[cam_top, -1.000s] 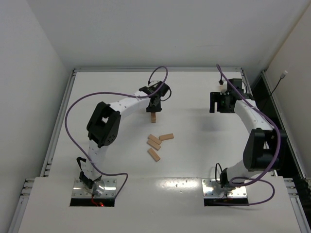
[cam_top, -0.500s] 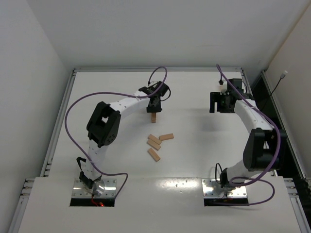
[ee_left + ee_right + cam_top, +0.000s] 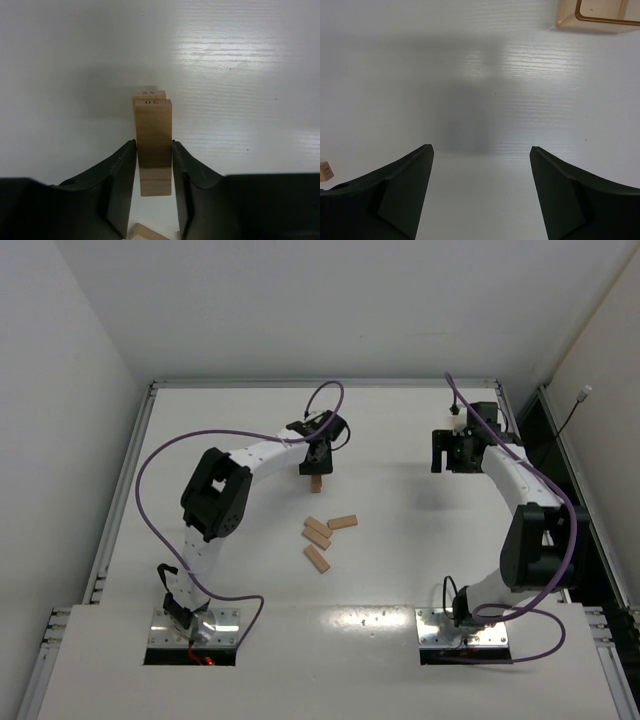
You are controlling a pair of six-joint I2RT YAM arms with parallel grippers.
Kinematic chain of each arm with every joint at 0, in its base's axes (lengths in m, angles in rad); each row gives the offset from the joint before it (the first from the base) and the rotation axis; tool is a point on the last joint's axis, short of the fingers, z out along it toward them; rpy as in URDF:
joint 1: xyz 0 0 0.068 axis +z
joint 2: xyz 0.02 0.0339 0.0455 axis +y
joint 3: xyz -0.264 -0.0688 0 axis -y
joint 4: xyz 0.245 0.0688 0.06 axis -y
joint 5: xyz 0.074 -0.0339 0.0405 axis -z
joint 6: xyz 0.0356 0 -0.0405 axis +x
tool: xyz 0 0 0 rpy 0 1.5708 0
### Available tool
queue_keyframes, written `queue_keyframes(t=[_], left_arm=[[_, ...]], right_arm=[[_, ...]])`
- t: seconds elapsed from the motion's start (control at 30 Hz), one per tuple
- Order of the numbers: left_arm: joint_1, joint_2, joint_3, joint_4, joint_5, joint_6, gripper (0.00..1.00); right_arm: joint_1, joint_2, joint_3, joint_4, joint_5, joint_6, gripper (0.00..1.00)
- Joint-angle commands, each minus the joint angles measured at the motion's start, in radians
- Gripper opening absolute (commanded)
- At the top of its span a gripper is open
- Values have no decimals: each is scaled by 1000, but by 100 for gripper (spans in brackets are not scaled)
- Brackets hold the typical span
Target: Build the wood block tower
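The tower is a short stack of tan wood blocks at the table's middle back. My left gripper stands over it, opening around the top wood block. In the left wrist view my left gripper has its jaws beside both long sides of that block, marked 30. The block lies along a lower block marked 55. Several loose wood blocks lie just in front of the tower, one to their right. My right gripper is open and empty at the back right, also in the right wrist view.
A translucent orange tray lies ahead of my right gripper. A block's corner shows at the right wrist view's left edge. Another loose block lies farther in front of the tower. Metal rails edge the table.
My left arm has shifted very slightly over the tower, its jaws opening around the top block. The right arm has not moved.
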Motion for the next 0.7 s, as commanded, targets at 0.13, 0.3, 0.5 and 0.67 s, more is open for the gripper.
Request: queue_keyframes(t=[0.13, 0.3, 0.5, 0.67], left_arm=[[23, 17, 0, 12, 15, 8, 60], [23, 17, -10, 21, 25, 8, 67], [23, 17, -57, 45, 44, 8, 56], [23, 8, -77, 55, 57, 8, 47]], right_arm=[[5, 11, 43, 15, -11, -4, 75], [5, 11, 43, 15, -20, -4, 75], [5, 11, 43, 15, -20, -4, 75], [5, 11, 43, 15, -20, -4, 75]])
